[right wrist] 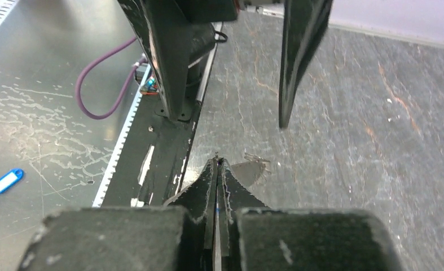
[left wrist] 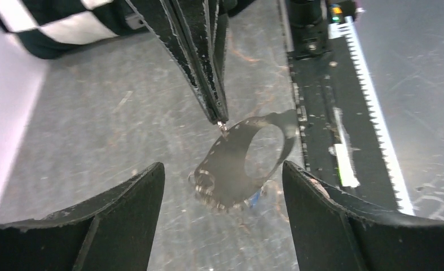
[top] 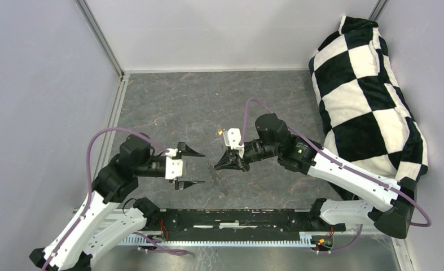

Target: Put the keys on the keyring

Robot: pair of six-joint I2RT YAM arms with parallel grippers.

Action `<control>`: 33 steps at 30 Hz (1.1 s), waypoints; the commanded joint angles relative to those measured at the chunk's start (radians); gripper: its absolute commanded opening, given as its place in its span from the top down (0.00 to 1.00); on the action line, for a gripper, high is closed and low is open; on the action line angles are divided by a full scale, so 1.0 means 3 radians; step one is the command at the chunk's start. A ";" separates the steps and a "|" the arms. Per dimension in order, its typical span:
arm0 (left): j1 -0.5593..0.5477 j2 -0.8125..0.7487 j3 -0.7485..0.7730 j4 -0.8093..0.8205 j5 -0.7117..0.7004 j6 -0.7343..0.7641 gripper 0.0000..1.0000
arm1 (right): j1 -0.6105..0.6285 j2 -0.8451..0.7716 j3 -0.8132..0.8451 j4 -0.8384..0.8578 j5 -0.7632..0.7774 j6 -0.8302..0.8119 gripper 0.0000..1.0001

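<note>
**Risks.** The right gripper (left wrist: 220,117) is closed, and only its very tips pinch the upper edge of the keyring (left wrist: 225,169). A hold this narrow could let the band swivel or slip out if the arm jolts or if the other arm pushes against it. The left gripper (top: 203,167) stands wide open, one finger to each side of the ring and touching neither it nor anything else. If it closes off-centre, it would probably knock the ring sideways rather than catch it. A flat squeeze could also bend the thin band or twist it out of the pinch.

**Position.** The ring hangs from the right fingertips between the two arms, well above the grey table (top: 208,101). Its lower end does not touch the surface.

**Appearance.** The ring is a thin, dull grey-silver band curved into an open loop, blurred in the left wrist view. Small coiled wire sits at its lower left rim.

**Keys.** A blue glint (left wrist: 255,196) shows under the bottom edge and may be one of the keys, though neither key is clearly seen. A blue tag (right wrist: 6,182) lies well apart on the metal ledge.
</note>
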 commanded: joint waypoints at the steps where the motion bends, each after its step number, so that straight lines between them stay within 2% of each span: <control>1: -0.0007 -0.0263 -0.0093 0.0287 -0.0526 0.0077 0.20 | 0.0011 0.0023 0.0226 -0.0152 0.0269 0.0017 1.00; 10: -0.0007 -0.0136 -0.0261 0.0348 -0.0101 -0.0360 0.36 | 0.0144 0.0159 0.0428 -0.0271 0.0463 0.0101 1.00; 14: -0.0009 -0.0046 -0.0258 0.0442 0.0014 -0.0518 0.49 | 0.0201 0.0172 0.0459 -0.0285 0.0543 0.0091 1.00; 20: -0.0007 -0.0014 -0.0260 0.0505 0.0042 -0.0664 0.60 | 0.0240 0.0194 0.0481 -0.0249 0.0598 0.0098 1.00; 33: -0.0007 -0.0001 -0.0372 0.0543 0.0113 -0.0760 0.77 | 0.0295 0.0268 0.0490 -0.0132 0.0668 0.0229 1.00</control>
